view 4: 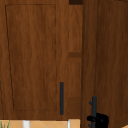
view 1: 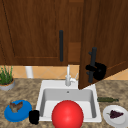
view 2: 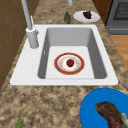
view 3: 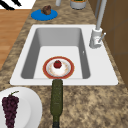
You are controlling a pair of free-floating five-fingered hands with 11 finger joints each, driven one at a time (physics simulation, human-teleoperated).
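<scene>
1. Dark wood covers the wall cabinet above the sink; its right door (view 1: 105, 42) stands swung open toward the viewer, while the left door (view 1: 32, 30) is closed.
2. The right robot hand (view 1: 98, 70) is a black shape with fingers curled round the lower part of the open door's vertical black handle (view 1: 93, 62). In the upper view the same robot hand (view 4: 99, 120) sits at the bottom of that handle (view 4: 94, 107).
3. The left robot hand (view 1: 34, 116) hangs low at the front left corner of the sink, just beside a blue plate; whether its fingers are open or curled cannot be told.
4. The closed left door has its own black handle (view 1: 61, 46), untouched.
5. The open door's lower edge hangs over the right back corner of the white sink (view 1: 45, 86), close beside the faucet (view 1: 68, 77).
6. A large red ball shape (view 1: 67, 114) sits in front of the sink basin in the front view.
7. Seen from the left side, a red-rimmed plate (view 2: 69, 63) with a small red fruit (view 2: 70, 62) lies in the basin.
8. On the speckled stone table (view 1: 25, 90), at left: a potted plant (view 1: 6, 78) and the blue plate (view 1: 17, 110) with brown food.
9. At right: a dark green bottle (view 1: 107, 99) lying on its side, and a white plate (view 1: 115, 115) of purple grapes.
</scene>
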